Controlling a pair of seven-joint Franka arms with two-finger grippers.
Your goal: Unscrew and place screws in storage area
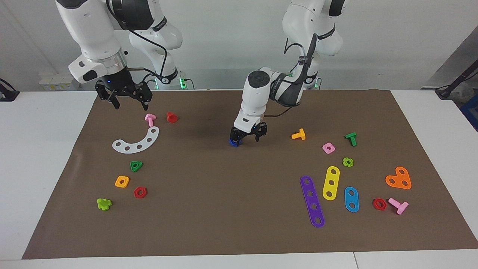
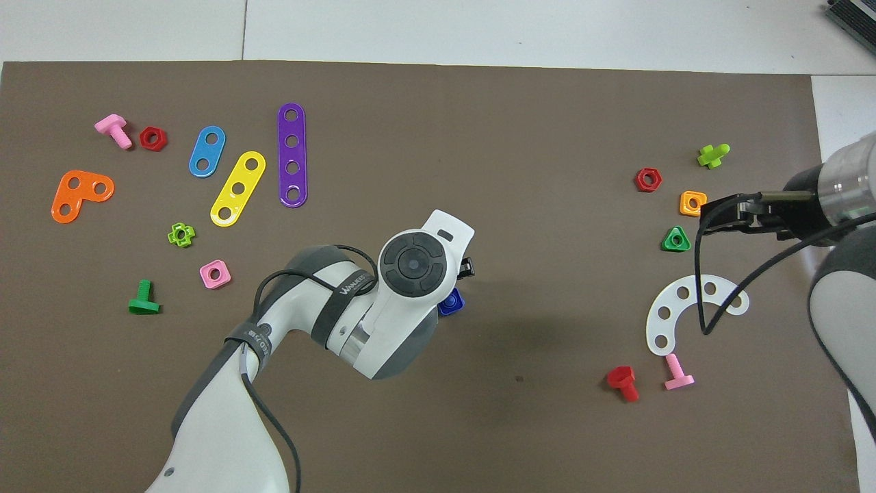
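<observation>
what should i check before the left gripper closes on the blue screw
1. Left gripper down at the dark-blue screw: ok.
2. Fingers straddling the screw: cannot tell; it sits at one fingertip, mostly hidden.
3. Left fingers apart: ok.
4. Screw still in its blue nut: cannot tell.
5. Orange bolt clear of the gripper: ok.
6. Right gripper waiting, open, over the mat near the orange square nut: ok.
</observation>
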